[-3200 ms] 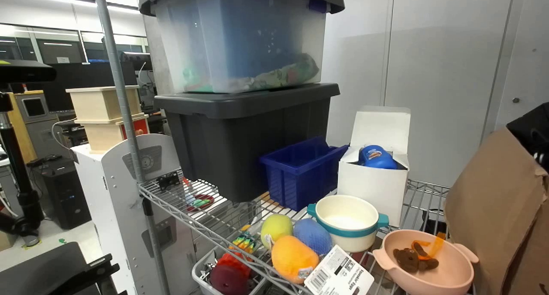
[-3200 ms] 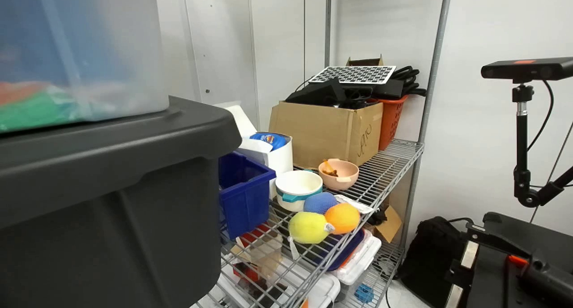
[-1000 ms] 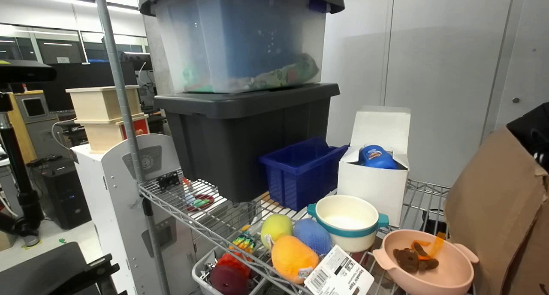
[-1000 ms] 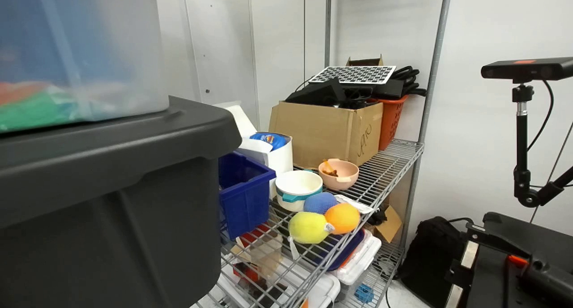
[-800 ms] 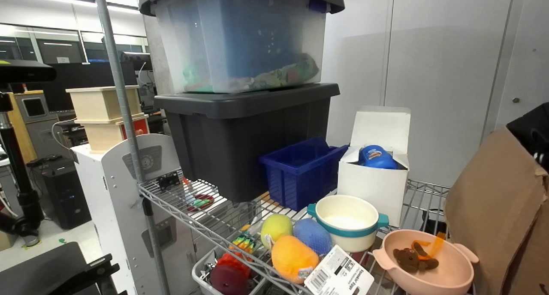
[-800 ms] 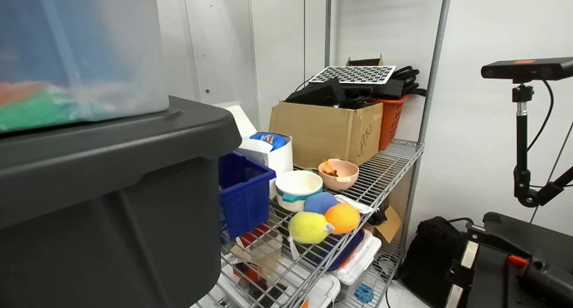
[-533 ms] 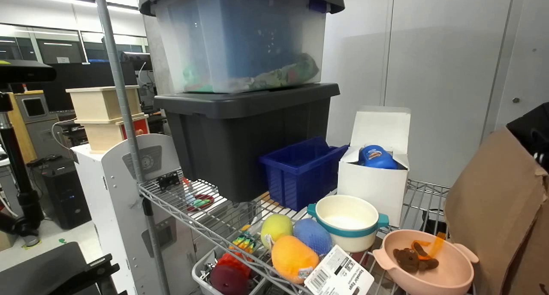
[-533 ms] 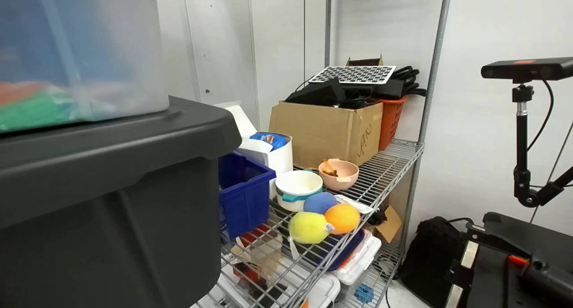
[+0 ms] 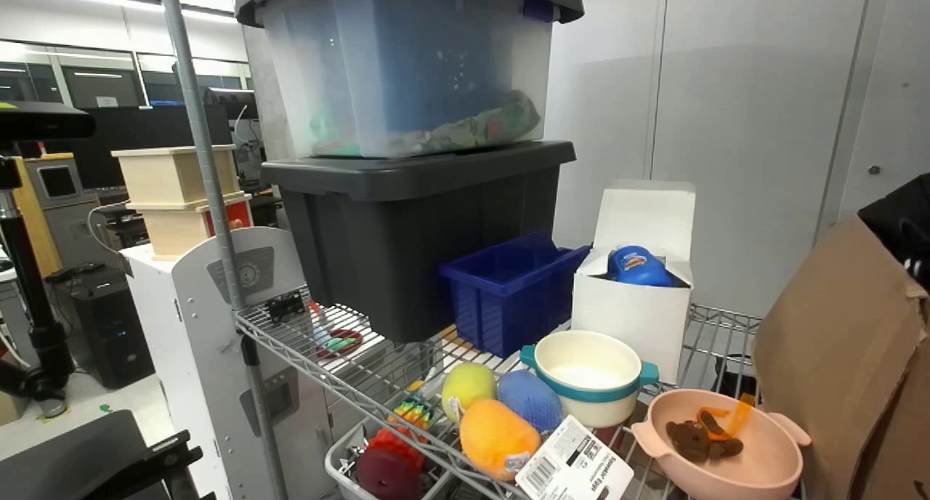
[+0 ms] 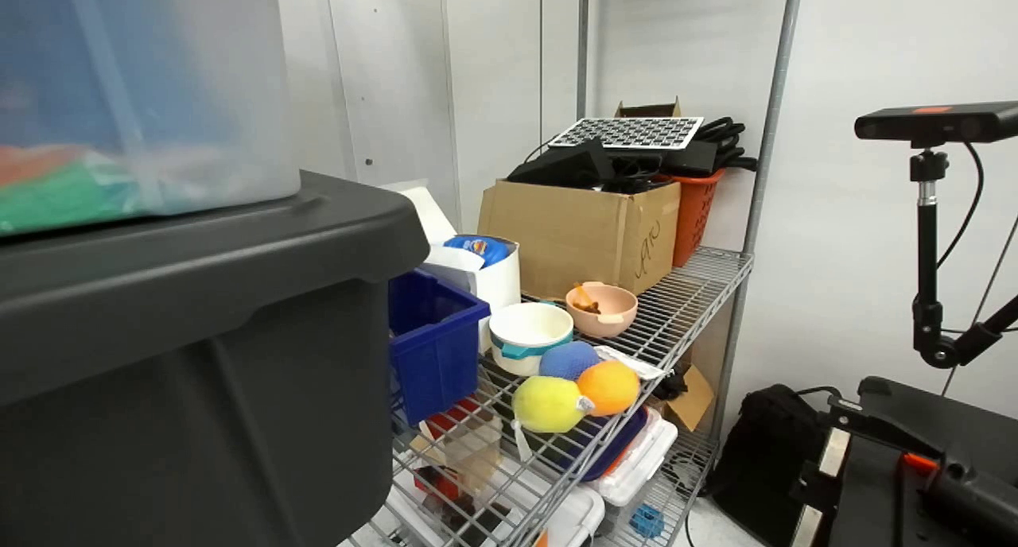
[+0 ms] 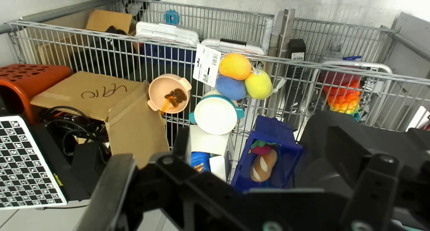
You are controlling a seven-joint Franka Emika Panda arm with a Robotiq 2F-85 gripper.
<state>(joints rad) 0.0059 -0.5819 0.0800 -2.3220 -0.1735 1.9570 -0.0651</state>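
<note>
Gripper (image 11: 260, 140) hangs well above wire shelf (image 11: 302, 63), fingers (image 11: 182, 143) wide apart. Wrist view, left to right: pink bowl (image 11: 161, 90) (brown toy (image 11: 180, 95) inside), cream pot (image 11: 215, 116), blue bin (image 11: 273, 128) with toy bread (image 11: 263, 167) between fingers, dark tote (image 11: 312, 140) just beside.

I see open air over the cream pot (image 9: 587, 373) and pink bowl (image 9: 763, 453), where the spread hand (image 11: 259, 137) could come in from above. The tall dark bin (image 9: 407, 246) crowds one side of the blue bin (image 9: 512, 318), the cardboard box (image 10: 553, 233) rises beside the bowl, and the white box (image 9: 639, 311), flap raised, stands behind the pot
</note>
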